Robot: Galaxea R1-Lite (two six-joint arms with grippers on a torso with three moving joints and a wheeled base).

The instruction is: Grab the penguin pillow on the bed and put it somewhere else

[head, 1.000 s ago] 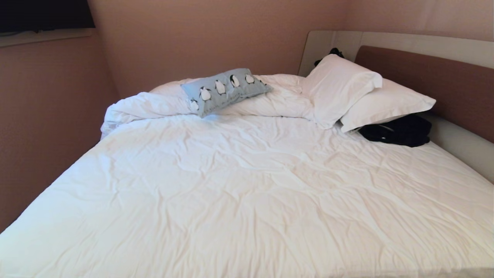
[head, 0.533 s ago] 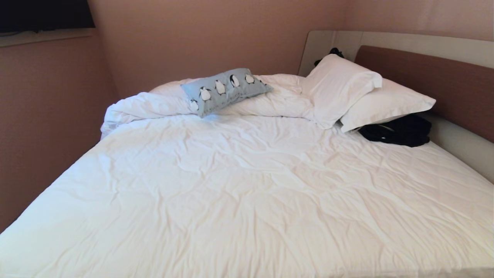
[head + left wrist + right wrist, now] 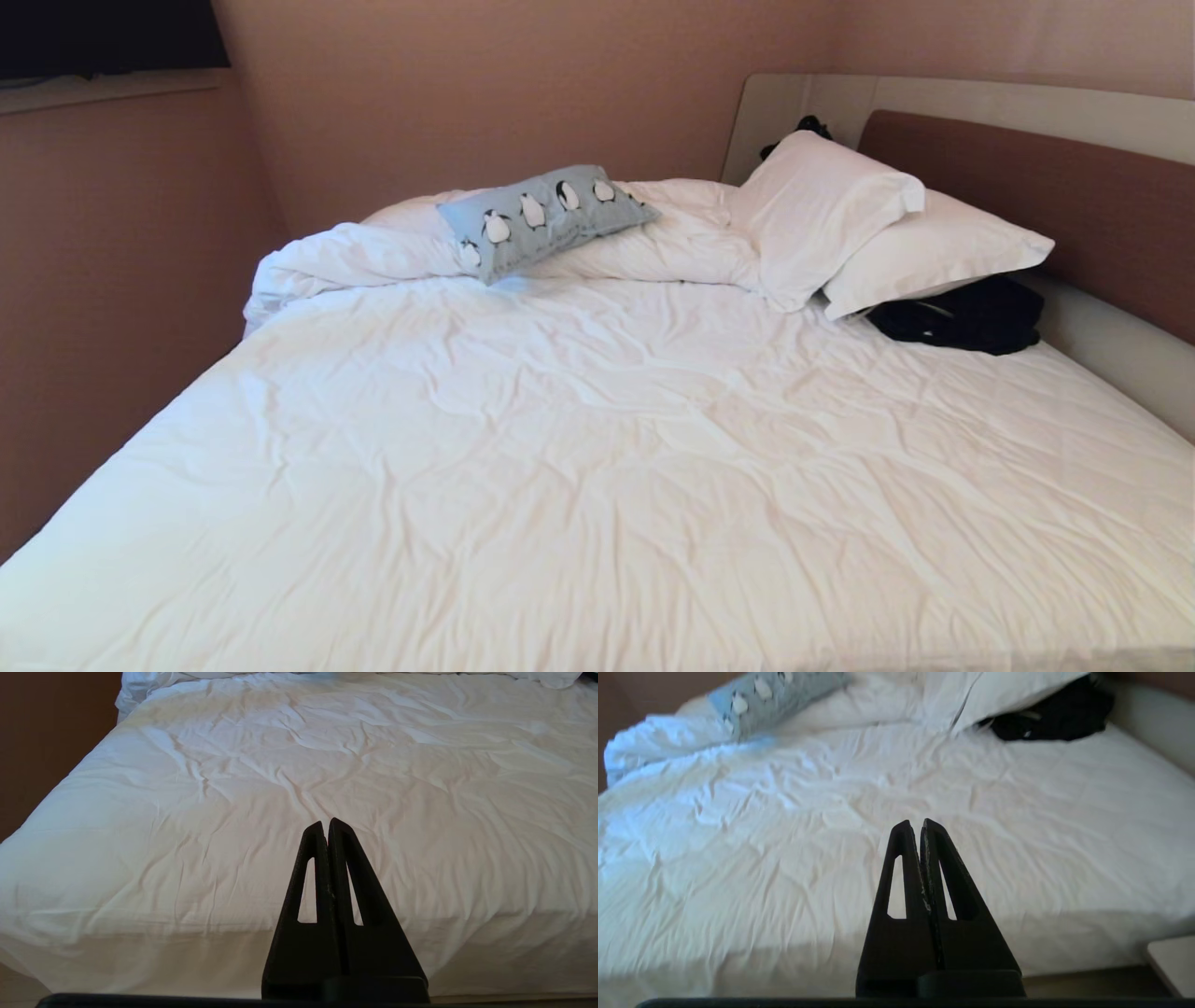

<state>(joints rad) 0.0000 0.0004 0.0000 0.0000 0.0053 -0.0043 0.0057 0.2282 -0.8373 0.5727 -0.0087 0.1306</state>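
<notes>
Bed (image 3: pixel 597 467) fills most of the head view: white duvet, rumpled and creased all over, bunched into a thick roll along the far edge. Brown padded headboard (image 3: pixel 1046 196) on the right, set in a beige panel (image 3: pixel 794 112). Walls are a plain pinkish tan; a dark panel (image 3: pixel 112 33) sits high on the left wall, cut off by the frame edge, so what it is cannot be told. Penguin pillow (image 3: pixel 546 217) lies tilted on the bunched duvet at the far side of the bed, towards the left, well apart from both claws. Two white pillows (image 3: pixel 840 219) lean against each other near the headboard, one overlapping the other. A black item of cloth or bag (image 3: pixel 962 315) lies just beside and partly under the nearer white pillow; its shape is hard to make out. Another small dark thing (image 3: pixel 803 126) pokes up behind the farther pillow, mostly hidden. Neither arm appears in the head view. Left claw (image 3: pixel 327 822), seen from its wrist, is clenched and empty, above the near edge of the bed. Right claw (image 3: pixel 915 823) is likewise clenched and empty, above the near edge, pointing across the duvet; the penguin pillow shows blurred at the far side in that view. A pale corner (image 3: pixel 1171 961) beside the bed is cut off there.
</notes>
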